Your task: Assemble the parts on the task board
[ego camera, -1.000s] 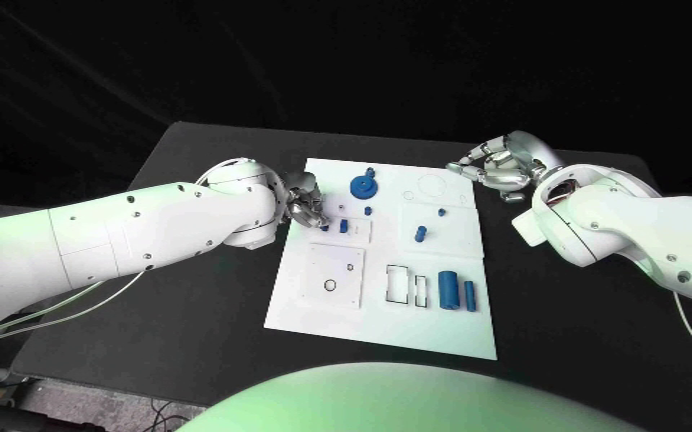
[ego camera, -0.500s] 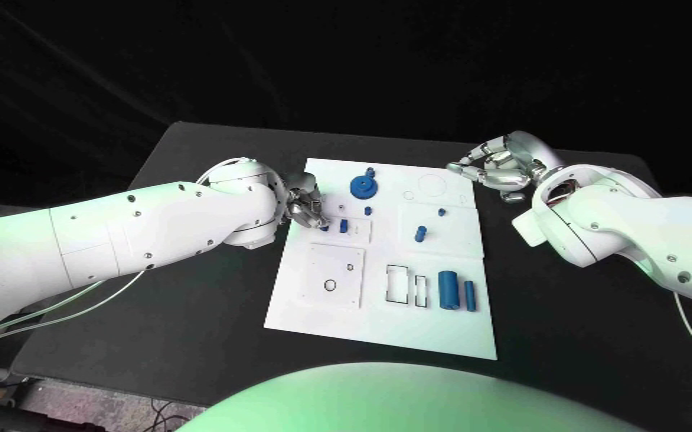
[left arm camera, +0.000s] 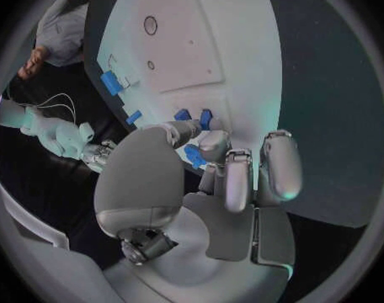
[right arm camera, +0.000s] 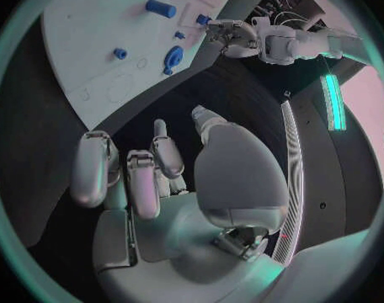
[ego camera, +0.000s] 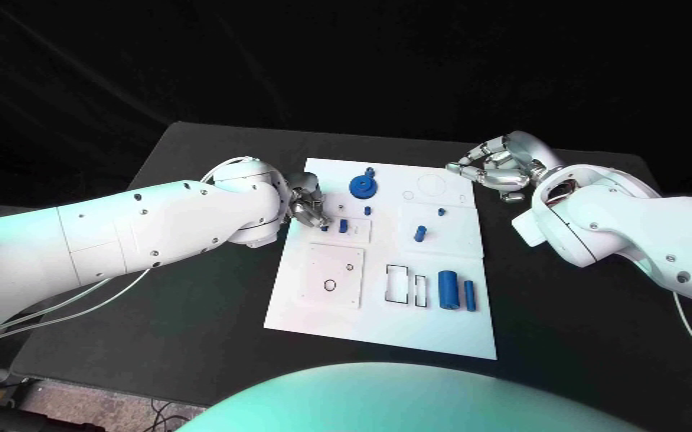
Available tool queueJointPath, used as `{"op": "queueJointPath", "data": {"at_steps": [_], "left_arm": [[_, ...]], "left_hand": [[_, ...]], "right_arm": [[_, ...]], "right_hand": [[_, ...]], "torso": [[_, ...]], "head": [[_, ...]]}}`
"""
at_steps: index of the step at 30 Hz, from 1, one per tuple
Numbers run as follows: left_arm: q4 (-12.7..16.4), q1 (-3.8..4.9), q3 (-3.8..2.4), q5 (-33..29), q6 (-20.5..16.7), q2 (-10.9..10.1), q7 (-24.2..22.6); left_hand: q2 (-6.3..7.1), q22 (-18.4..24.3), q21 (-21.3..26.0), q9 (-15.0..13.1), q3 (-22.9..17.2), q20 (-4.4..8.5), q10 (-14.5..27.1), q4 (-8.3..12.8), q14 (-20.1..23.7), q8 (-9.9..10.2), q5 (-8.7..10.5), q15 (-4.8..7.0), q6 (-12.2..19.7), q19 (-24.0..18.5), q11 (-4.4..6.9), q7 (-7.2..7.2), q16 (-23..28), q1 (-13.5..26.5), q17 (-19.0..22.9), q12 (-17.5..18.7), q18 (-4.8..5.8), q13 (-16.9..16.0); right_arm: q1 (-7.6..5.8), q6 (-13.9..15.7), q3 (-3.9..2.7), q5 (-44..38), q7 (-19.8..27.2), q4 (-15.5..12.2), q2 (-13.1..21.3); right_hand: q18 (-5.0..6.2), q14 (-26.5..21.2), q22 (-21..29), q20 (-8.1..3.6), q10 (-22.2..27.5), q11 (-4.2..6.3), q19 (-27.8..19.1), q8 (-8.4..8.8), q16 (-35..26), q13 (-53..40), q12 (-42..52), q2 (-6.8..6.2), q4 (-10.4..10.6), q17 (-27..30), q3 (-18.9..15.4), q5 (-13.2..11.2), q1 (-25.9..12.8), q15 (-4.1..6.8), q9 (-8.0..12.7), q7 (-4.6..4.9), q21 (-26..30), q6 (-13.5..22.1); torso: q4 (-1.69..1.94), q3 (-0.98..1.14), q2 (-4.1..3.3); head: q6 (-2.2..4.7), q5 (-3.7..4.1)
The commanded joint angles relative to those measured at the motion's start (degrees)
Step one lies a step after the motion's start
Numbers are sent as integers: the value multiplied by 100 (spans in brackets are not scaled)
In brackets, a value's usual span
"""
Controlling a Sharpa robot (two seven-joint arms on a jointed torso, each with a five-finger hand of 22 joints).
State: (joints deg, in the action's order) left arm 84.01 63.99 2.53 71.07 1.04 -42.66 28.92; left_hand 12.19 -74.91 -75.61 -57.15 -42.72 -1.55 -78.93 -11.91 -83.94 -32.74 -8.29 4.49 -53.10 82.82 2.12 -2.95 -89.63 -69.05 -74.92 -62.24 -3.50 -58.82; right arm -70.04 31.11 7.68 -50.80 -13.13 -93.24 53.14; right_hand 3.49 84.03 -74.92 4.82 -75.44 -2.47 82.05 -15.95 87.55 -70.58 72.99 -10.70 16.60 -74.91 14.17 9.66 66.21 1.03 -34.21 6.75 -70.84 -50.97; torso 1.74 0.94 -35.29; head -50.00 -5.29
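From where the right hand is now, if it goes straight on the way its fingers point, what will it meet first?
Probably the bare black table, then the far edge of the task board. The right hand holds nothing and hovers just off that corner; its height above the table is unclear.

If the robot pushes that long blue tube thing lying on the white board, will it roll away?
Probably, if pushed from the side: the blue cylinder looks round and lies flat on the smooth task board. It looks like small, stiff plastic, so likely light and not floppy. Its smooth surface might slip in the fingers.
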Motion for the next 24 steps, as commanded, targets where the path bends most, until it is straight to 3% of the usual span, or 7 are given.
{"op": "queueJointPath", "data": {"at_steps": [1,10,18,24], "left_arm": [[-29,-23,19,-80,261,33,97],[-64,-26,24,-133,358,50,145],[-98,-26,25,-207,330,39,195],[-123,-26,26,-228,275,37,274]], "left_hand": [[-23,-1095,4,20,-679,-2,-35,655,-606,-33,-3,46,-119,38,-1,114,-37,58,-1508,-2,37,8],[11,-1095,5,14,-682,-3,-36,627,-606,-45,29,46,-125,36,3,125,-37,164,-1508,10,38,19],[261,-1099,-6,75,-486,24,-15,387,-606,-19,155,84,-182,44,54,200,-37,773,-1508,29,40,31],[334,-1096,7,113,-317,32,37,264,-606,-1,129,89,-220,42,57,201,-37,1009,-1508,127,39,132]], "right_arm": [[5,-60,0,-81,48,-5,-3],[8,-55,0,-81,52,-2,-1],[10,-37,0,-80,63,2,-1],[11,-15,0,-80,63,0,2]], "right_hand": [[51,463,-911,-10,17,15,-38,-39,-35,-9,-5,30,4,-1006,-28,35,35,49,-9,-3,19,23],[53,460,-910,-11,26,17,-41,-48,-42,4,-13,40,4,-995,-39,43,32,50,-25,-5,34,23],[56,459,-906,-11,40,16,-48,-47,-45,22,-29,38,4,-991,-44,42,29,50,-28,-4,51,28],[57,460,-905,-11,36,16,-49,-46,-42,17,-24,37,5,-997,-47,42,26,50,-28,-3,55,31]], "torso": [[-1,0,5],[3,-1,9],[4,-3,10],[-2,-4,8]], "head": [[0,7],[0,17],[0,19],[0,20]]}}
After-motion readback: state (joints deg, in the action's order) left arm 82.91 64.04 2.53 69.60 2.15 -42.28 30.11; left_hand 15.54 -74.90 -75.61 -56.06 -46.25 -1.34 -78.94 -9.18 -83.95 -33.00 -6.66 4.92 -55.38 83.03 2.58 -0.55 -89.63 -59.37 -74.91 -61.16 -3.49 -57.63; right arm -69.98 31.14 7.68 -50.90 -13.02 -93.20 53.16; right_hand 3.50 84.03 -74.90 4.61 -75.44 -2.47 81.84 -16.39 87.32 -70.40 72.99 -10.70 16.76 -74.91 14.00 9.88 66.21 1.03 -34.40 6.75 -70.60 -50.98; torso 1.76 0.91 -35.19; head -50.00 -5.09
